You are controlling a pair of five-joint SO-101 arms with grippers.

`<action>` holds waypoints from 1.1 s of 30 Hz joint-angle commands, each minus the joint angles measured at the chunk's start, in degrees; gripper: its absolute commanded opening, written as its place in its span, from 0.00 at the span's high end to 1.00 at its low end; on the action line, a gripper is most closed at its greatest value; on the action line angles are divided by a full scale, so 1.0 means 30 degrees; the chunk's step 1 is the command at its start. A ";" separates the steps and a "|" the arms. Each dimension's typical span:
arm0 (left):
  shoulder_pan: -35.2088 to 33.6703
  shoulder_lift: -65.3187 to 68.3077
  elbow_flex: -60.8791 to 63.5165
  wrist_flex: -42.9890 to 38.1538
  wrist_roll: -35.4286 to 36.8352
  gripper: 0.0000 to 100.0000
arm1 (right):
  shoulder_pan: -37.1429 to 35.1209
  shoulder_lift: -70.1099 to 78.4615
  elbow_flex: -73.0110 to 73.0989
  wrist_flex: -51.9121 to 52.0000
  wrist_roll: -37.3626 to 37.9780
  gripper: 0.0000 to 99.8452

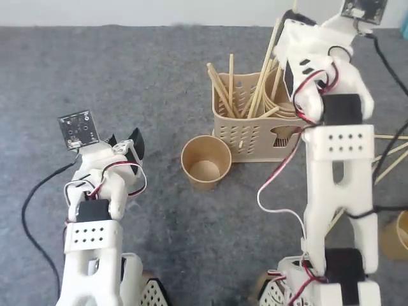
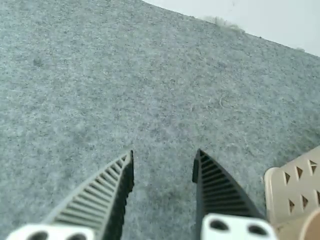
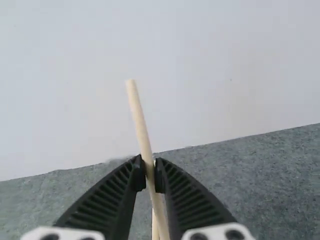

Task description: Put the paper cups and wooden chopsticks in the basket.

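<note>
A tan slotted basket (image 1: pixel 255 131) stands mid-table with several wooden chopsticks (image 1: pixel 224 86) leaning in it. My right gripper (image 3: pixel 149 172) is shut on one chopstick (image 3: pixel 137 117), which sticks out past its fingertips. In the high view the right gripper (image 1: pixel 290 25) hangs above the basket's far right corner. A paper cup (image 1: pixel 205 162) stands upright on the carpet, touching the basket's front left. My left gripper (image 2: pixel 162 160) is open and holds nothing. That left gripper (image 1: pixel 124 143) hovers over bare carpet, well left of the cup.
More chopsticks (image 1: pixel 390 153) lie on the carpet at the right edge, behind the right arm. Another paper cup (image 1: pixel 398 234) sits at the right edge. The basket's corner (image 2: pixel 295 185) shows in the left wrist view. Grey carpet (image 1: pixel 127 76) covers the table.
</note>
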 commanded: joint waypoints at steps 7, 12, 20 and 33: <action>-0.0059 -0.0586 -0.0073 -0.0557 0.0088 0.82 | -0.0396 -0.3121 -0.5626 -0.0747 0.1670 0.99; -0.0059 -0.0557 0.0103 -0.1026 0.0088 0.82 | -0.1509 -0.3297 -0.7795 -0.0571 0.1934 0.99; -0.0059 -0.0557 0.0190 -0.1084 0.0088 0.82 | -0.2623 -0.3121 -0.7092 0.2740 0.1758 0.99; -0.0059 -0.0557 0.0190 -0.1084 0.0088 0.82 | -0.2505 -0.3355 0.0322 0.0366 0.0147 0.99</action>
